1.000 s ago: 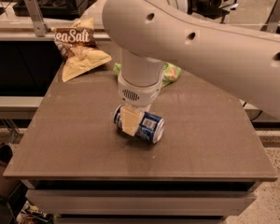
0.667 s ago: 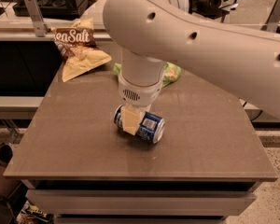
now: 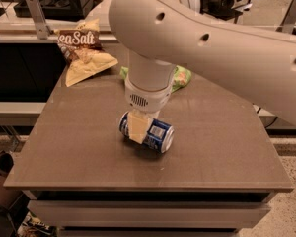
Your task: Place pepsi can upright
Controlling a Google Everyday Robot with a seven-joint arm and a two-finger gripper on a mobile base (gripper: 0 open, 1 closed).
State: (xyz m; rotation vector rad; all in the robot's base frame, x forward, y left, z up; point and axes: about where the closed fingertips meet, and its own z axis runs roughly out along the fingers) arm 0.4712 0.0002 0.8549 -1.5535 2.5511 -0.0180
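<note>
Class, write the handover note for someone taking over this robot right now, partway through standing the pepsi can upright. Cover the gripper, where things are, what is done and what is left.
Gripper: down at the pepsi can, over its left part. It has hold of the can.
Pepsi can: lying on its side near the middle of the table, not upright.
Others: Sea Salt bag at the back left, green bag behind the arm, both apart from the can.
Done: the gripper is at the can.
Left: lift, turn the can upright, set it on its base, release.
</note>
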